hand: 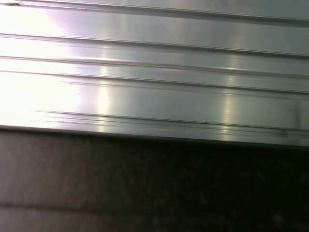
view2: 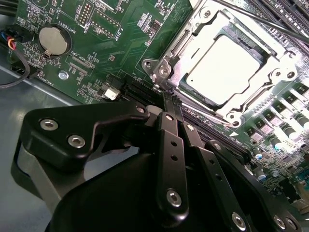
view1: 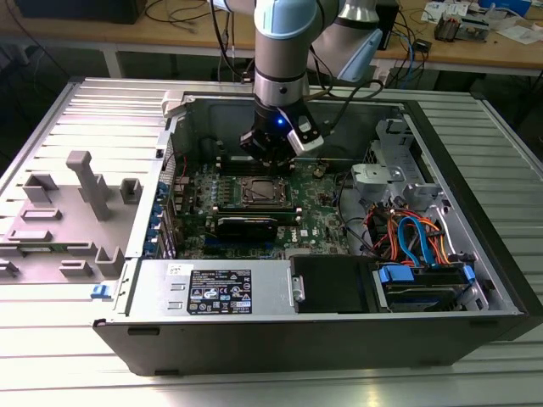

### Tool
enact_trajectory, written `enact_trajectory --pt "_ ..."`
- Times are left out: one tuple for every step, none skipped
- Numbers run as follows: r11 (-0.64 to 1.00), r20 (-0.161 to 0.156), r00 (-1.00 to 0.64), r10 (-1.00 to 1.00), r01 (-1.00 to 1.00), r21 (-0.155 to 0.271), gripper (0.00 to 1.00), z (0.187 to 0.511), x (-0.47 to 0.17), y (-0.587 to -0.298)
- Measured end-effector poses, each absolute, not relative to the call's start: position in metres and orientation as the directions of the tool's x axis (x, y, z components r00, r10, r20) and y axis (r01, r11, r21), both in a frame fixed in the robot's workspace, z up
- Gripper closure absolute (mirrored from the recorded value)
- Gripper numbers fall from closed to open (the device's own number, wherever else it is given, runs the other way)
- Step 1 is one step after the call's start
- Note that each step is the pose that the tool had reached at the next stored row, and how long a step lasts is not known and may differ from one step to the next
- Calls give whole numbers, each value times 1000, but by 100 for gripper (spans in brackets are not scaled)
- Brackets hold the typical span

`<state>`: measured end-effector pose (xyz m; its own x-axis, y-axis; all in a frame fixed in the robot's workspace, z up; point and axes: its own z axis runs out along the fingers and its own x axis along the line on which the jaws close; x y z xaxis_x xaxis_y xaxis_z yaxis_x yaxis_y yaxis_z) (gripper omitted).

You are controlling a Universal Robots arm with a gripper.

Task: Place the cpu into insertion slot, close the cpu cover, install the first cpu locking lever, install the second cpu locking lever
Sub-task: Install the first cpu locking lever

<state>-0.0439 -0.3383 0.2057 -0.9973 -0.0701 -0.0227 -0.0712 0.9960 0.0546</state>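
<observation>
The arm reached down into the open case (view1: 254,339), which lay on the ribbed table (view1: 85,102), and its gripper (view1: 270,161) hung low over the far part of the motherboard (view1: 314,220), just at the far edge of the slot (view1: 265,193). In the second wrist view the gripper (view2: 170,99) was narrow, its two black fingers (view2: 171,145) drawn together, with the tips right at one corner of the cover (view2: 174,58); whether they touched it I could not tell. The cpu (view2: 224,67) sat flat in the slot, its pale grey top showing through the window of the cover, which lay down over it. A thin lever rod (view2: 260,21) ran along one edge of the cover. A coin battery (view2: 52,40) sat on the board well apart from the slot. The first wrist view showed a ribbed silvery surface (hand: 154,72).
</observation>
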Motion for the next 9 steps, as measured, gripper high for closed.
enact_trajectory --pt "996 -23 -997 -70 -71 54 89 206 -44 -338" --pt "996 -23 -997 -70 -71 53 89 206 -44 -339" --pt "996 -23 -997 -70 -71 54 89 206 -44 -339" --pt "996 -23 -997 -70 -71 54 89 206 -44 -339" --pt "996 -23 -997 -70 -71 54 89 206 -44 -339" --pt "996 -23 -997 -70 -71 54 89 206 -44 -339" --pt "996 -23 -997 -70 -71 54 89 206 -44 -339" --pt "996 -23 -997 -70 -71 54 89 206 -44 -339" --pt "996 -23 -997 -70 -71 54 89 207 -44 -339"
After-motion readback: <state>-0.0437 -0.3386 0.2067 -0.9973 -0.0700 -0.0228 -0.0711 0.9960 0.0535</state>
